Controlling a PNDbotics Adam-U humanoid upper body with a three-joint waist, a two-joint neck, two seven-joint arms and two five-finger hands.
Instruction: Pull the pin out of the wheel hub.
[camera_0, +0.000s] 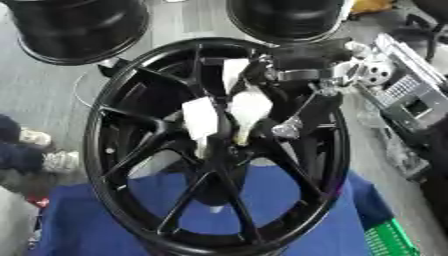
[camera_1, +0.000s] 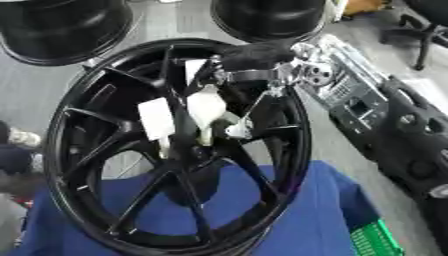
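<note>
Nearest the camera, a blue cloth (camera_0: 289, 200) covers the surface, with a green basket (camera_0: 389, 240) at its lower right corner. On the cloth lies a black wheel hub (camera_0: 114, 165), flat and face up, its spokes meeting at the centre. The right hand (camera_0: 249, 107) comes in from the upper right through a silver wrist joint and reaches into the middle of the hub; white-headed pieces stand at the hub's centre, close to its black and silvery fingers. Whether the fingers are curled round anything cannot be told. The left hand shows in neither view. Beyond the hub, two more black wheels (camera_0: 79, 30) stand on the grey floor.
</note>
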